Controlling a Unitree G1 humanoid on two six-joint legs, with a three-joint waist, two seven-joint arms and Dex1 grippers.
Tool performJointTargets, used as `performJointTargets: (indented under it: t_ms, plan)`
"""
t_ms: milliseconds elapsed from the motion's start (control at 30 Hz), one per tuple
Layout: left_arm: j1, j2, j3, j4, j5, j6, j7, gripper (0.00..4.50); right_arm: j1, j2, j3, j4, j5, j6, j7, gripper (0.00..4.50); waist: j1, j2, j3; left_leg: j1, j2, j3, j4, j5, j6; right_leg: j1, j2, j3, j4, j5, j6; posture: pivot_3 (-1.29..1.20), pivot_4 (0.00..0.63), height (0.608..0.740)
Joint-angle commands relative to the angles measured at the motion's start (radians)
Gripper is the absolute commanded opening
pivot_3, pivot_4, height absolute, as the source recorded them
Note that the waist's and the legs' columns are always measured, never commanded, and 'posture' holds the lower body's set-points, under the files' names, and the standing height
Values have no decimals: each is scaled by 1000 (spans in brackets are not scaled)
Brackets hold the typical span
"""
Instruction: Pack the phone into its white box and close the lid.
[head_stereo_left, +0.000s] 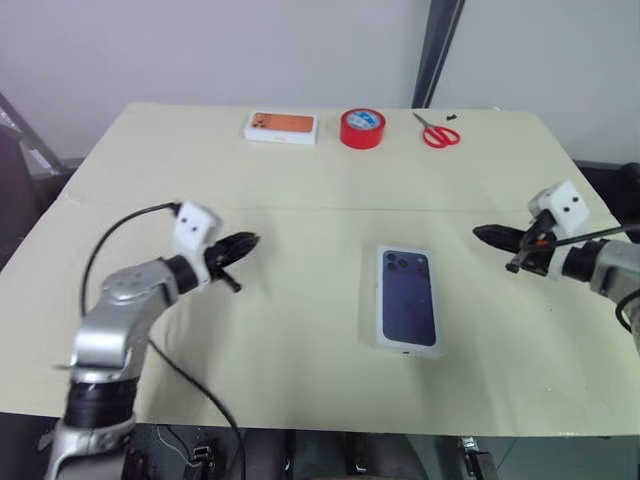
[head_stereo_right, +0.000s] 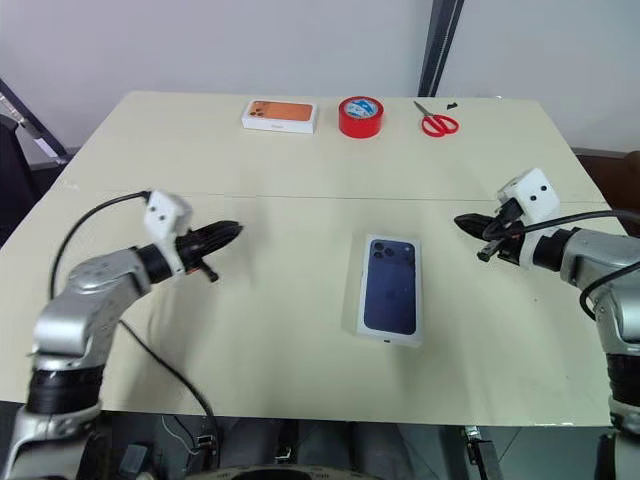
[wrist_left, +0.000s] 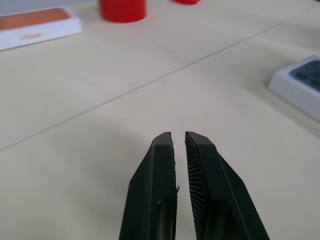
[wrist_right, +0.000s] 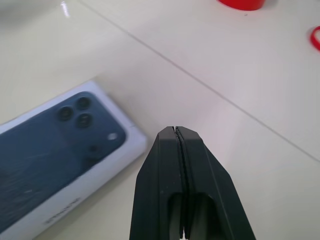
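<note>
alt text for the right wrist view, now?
Closed white box with its lid, printed with a dark blue phone picture, lies on a beige table. The right gripper hovers beside it, jaws shut and empty. Red tape roll at the far edge.

Phone boxes with a printed lid: one, the lid (head_stereo_left: 408, 299) face up with its dark blue phone picture, near the table's centre, toward 4 o'clock.
White boxes with an orange picture: one (head_stereo_left: 281, 127), at about 11 o'clock near the far edge.
Rolls of red tape: one (head_stereo_left: 362, 128), at 12 o'clock, just beside the orange-topped box.
Scissors: one red-handled pair (head_stereo_left: 436, 131), at about 1 o'clock.
Small dark bits: one (head_stereo_left: 452, 116), near the scissors' handles; what it was could not be told.
Tables: one (head_stereo_left: 300, 250), pale cream.
Grippers: two, the left gripper (head_stereo_left: 244, 243) at 9 o'clock, the right gripper (head_stereo_left: 481, 232) at 3 o'clock.
</note>
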Motion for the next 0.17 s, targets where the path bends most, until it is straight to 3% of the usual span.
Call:
performJointTargets:
  t_ms: [33,167]
  plan:
    - [56,14,65,-84,-52,2,23,465,-28,16,-4,23,13,-41,37,24,0,0,0,0,0,0,0,0,0,0,0,0,0,0,0,0,150,729]
    - [123,13,82,-115,-43,-16,71,465,-26,18,30,10,39,-35,116,24,-4,0,0,0,0,0,0,0,0,0,0,0,0,0,0,0,150,729]
